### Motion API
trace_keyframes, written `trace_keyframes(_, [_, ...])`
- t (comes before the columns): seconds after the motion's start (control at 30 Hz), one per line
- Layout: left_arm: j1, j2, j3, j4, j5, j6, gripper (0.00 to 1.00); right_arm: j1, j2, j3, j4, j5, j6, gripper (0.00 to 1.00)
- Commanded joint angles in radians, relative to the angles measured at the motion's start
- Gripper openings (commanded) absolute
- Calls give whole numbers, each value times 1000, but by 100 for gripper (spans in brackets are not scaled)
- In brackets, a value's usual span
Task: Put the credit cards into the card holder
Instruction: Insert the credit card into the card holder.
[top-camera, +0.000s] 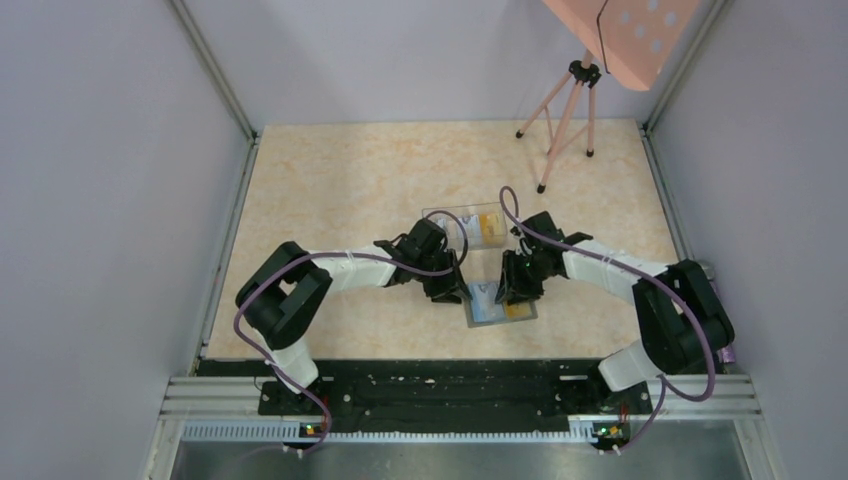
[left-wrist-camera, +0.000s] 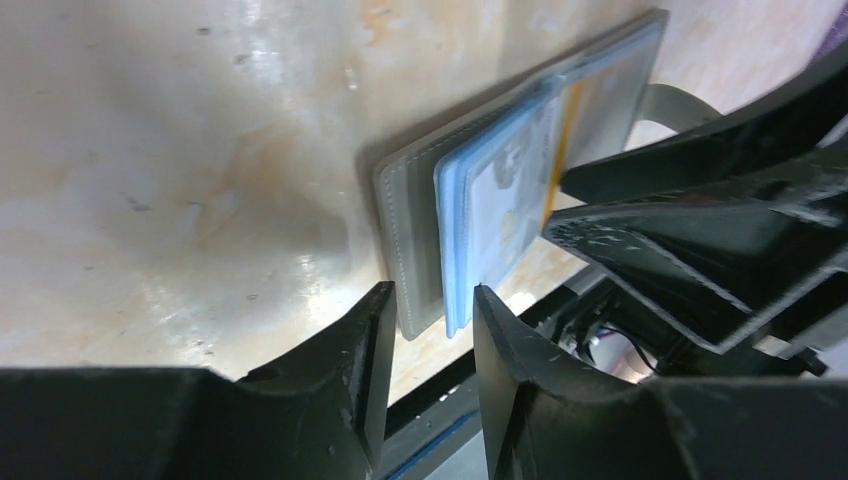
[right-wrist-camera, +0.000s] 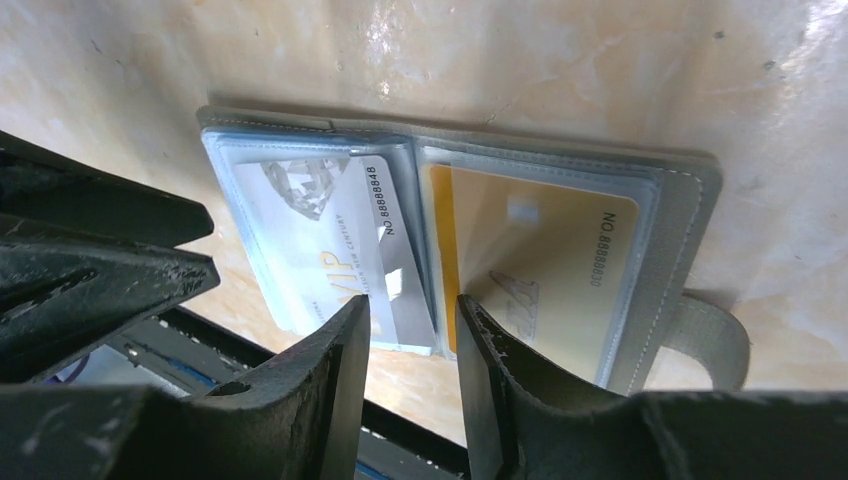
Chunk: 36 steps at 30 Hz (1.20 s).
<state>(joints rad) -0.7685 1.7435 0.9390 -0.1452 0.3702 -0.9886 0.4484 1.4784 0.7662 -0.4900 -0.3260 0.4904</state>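
While the card holder (top-camera: 497, 304) lies open near the front edge of the table (top-camera: 330, 200), long axis left-right, right gripper (right-wrist-camera: 412, 305) hangs over its fold by the skewed grey card (right-wrist-camera: 320, 235), left gripper (left-wrist-camera: 432, 300) at its left edge, both jaws part-spread, pinching nothing.

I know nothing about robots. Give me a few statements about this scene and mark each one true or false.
1. The card holder lies open on the table. True.
2. An orange card sits in one sleeve. True.
3. The right gripper clamps a card. False: its fingers stand apart and grip nothing.
4. The clear box lies on top of the card holder. False: it sits on the table, farther back.
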Motion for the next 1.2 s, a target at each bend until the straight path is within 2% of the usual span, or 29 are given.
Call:
trace_keyframes(0.0, [-5, -6, -10, 129, 60, -37, 40, -5, 32, -18, 48, -44, -4, 38])
trace_keyframes(0.3, [-17, 39, 16, 137, 81, -39, 40, 1, 84, -22, 89, -87, 10, 33])
trace_keyframes(0.57, [-23, 48, 36, 110, 65, -21, 39, 12, 108, -26, 112, -111, 29, 22])
trace_keyframes(0.8, [-46, 10, 131, -137, -103, 75, 39, 15, 111, -31, 113, -110, 29, 18])
trace_keyframes(1.03, [-65, -48, 159, -183, -199, 86, 40, 13, 110, -31, 121, -118, 36, 10])
trace_keyframes(1.17, [-74, -67, 156, -181, -223, 85, 39, 14, 110, -33, 127, -123, 42, 10])
